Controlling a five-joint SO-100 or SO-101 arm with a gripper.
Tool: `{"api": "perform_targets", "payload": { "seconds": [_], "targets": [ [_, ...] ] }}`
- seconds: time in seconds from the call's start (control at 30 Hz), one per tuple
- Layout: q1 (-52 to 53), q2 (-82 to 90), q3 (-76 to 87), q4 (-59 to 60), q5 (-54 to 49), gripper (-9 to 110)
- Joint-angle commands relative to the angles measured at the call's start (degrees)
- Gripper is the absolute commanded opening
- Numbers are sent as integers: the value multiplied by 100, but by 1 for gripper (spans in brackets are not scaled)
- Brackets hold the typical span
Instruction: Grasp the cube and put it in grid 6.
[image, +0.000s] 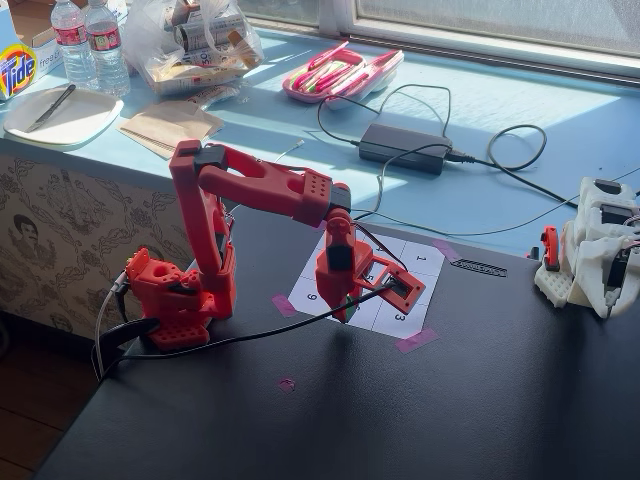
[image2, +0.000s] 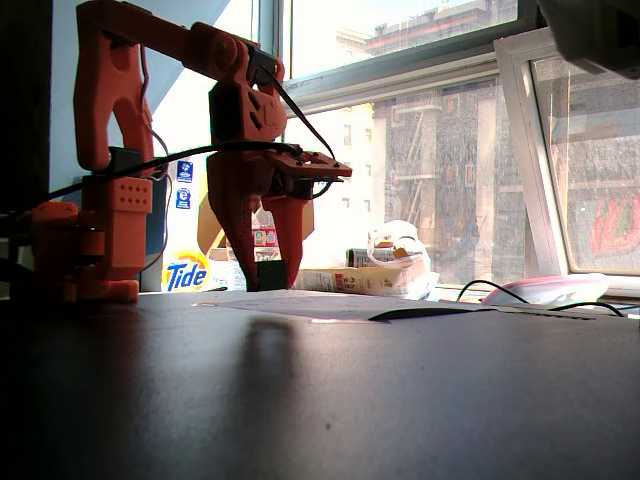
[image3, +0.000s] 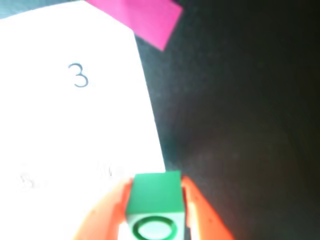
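black table — red arm bent down over it | numbered sheet taped flat, pink tape at the corner by "3" | gripper — fingers pinching the cube at the sheet's edge

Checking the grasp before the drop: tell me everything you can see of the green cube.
The cube is small, bright green and smooth, with crisp edges and a pale face bearing a dark ring. In the wrist view it sits between the claw's two orange fingers, at the white sheet's edge near cell 3. In a fixed view it looks dark.
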Motion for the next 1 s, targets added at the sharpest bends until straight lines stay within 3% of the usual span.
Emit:
{"api": "perform_targets", "payload": {
  "seconds": [0.0,0.53,0.63,0.67,0.97],
  "targets": [
    [-158,-202,-325,-422,-229,0],
    [-809,-888,-984,-624,255,0],
    [-826,-738,-1002,-475,466,26],
    [-826,-668,-1002,-457,536,29],
    [-694,79,-1046,-26,589,35]
  ]
}}
